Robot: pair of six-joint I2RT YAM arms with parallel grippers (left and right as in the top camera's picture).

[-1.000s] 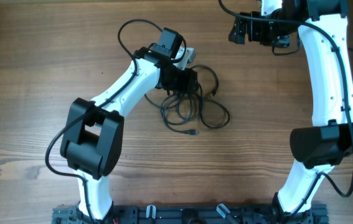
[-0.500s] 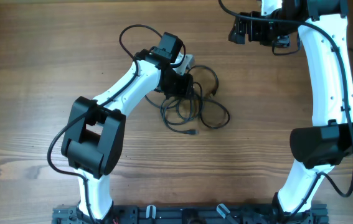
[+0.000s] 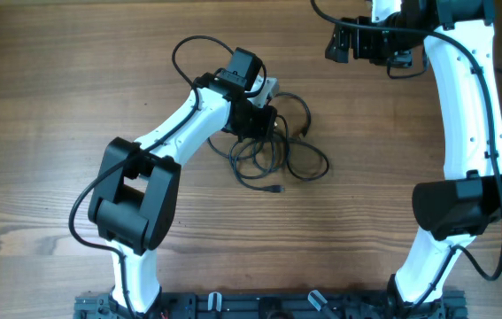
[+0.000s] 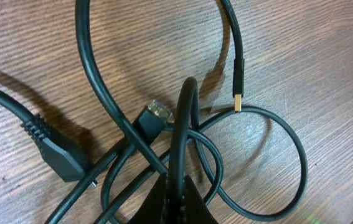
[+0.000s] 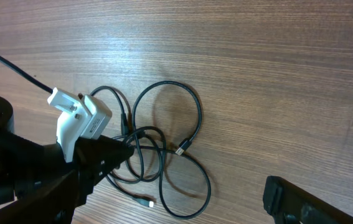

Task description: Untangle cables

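The cables (image 3: 264, 152) lie as one tangle of thin black loops on the wooden table, right of centre in the overhead view. My left gripper (image 3: 262, 118) is down on the tangle's upper left part. In the left wrist view that gripper (image 4: 179, 200) is shut on one strand, which arches up from between the fingers. Around it lie a gold-tipped plug (image 4: 237, 102), a small connector (image 4: 155, 115) and a black connector block (image 4: 58, 149). My right gripper (image 3: 339, 42) hangs open at the far right of the table, well away from the cables (image 5: 198, 118), with nothing in it.
The left arm's own thicker black wire (image 3: 184, 49) loops over the table behind its wrist. A loose plug end (image 3: 274, 189) sticks out at the tangle's near side. Bare wooden table (image 3: 56, 106) surrounds the tangle. Both arm bases stand at the near edge.
My left gripper has closed on a strand of the tangle and shifted slightly. The right arm has not moved.
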